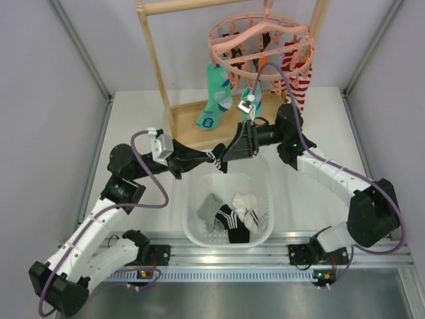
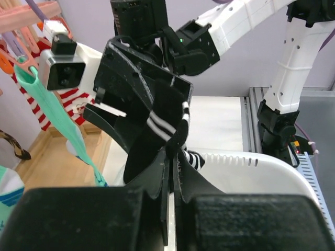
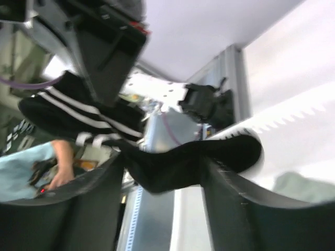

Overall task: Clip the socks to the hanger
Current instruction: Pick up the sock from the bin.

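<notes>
The left pincer point(image 2: 172, 163) is pressed together on a black sock point(image 2: 168, 121). Its two dark, matte fingers meet with only a thin seam between them, and the soft knit is caught in that seam. The right pincer point(image 3: 163, 168) is spread. Its smooth black fingers point(image 3: 242, 209) stand wide apart and the sock point(image 3: 175, 163) lies slack across the gap, one rounded end draped over the right-hand finger.

From above, the left pincer point(image 1: 199, 158) and right pincer point(image 1: 232, 150) face each other just over the far rim of a white plastic basket point(image 1: 226, 243). The sock point(image 1: 216, 157) hangs between them, clear of the basket. Its long axis runs roughly front to back across the gap between the pincers, and a short fold droops down.

The left wrist view shows what the top view does not: the cloth rises straight up from the pinched fingers, and the band with two thin white stripes sits inside the right pincer's open frame. The right wrist view shows the same stripes near the left pincer's side and the plain black end towards its own finger.

In the basket lie a grey sock point(image 1: 208, 209), a black one with white stripes point(image 1: 232, 224) and a white one point(image 1: 250, 211).

Behind and above, the round pink plastic hanger point(image 1: 289, 26), with rings, spokes and small pegs, hangs from a pale wooden rack point(image 1: 155, 60). It carries teal socks point(image 1: 216, 93) and red-and-white striped socks point(image 1: 300, 76).
</notes>
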Robot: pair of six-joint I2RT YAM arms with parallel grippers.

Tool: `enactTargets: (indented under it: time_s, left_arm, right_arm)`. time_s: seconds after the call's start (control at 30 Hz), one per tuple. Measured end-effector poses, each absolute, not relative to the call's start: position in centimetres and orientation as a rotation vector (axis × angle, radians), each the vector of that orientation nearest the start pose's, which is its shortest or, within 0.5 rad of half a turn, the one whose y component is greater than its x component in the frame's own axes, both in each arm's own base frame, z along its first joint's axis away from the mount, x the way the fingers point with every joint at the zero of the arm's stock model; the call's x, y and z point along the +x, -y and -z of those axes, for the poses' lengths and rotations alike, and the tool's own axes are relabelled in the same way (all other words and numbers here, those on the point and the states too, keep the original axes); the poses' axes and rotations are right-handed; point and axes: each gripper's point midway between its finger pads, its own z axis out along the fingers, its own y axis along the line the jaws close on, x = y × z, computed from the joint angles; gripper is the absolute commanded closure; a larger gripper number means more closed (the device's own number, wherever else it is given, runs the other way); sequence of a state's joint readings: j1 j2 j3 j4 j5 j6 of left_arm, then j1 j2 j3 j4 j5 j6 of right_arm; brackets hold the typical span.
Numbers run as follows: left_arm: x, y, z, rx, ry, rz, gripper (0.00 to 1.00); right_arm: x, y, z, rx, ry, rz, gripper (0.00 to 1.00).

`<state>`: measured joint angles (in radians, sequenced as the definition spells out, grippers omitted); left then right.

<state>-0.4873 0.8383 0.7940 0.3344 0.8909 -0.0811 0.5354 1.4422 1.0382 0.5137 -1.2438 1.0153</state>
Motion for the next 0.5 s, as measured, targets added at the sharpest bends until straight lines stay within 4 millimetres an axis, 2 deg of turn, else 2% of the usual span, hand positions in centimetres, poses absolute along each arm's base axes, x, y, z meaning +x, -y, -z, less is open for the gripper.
enactTargets:
  time_s: [0.13,0.27,0.37,0.5]
  left_arm:
    - [18.6,25.5,-37.2,1.012,-1.139,1.065,1.0]
    - [19.7,26.0,-37.1,1.011,-1.249,1.097,1.0]
    - [19.9,26.4,-36.1,1.038,-1.336,1.131,1.0]
    - [20.3,27.1,-35.0,1.075,-1.452,1.185,1.0]
  right_arm:
    - [23.5,-30.5,-31.7,-0.822,-1.812,-1.763,0.27]
    - [26.3,-28.3,-33.9,-0.932,-1.712,-1.466,0.22]
    - [26.3,-27.1,-36.3,-1.075,-1.581,-1.251,0.19]
    - [24.2,-27.6,-37.8,-1.312,-1.393,-1.034,0.18]
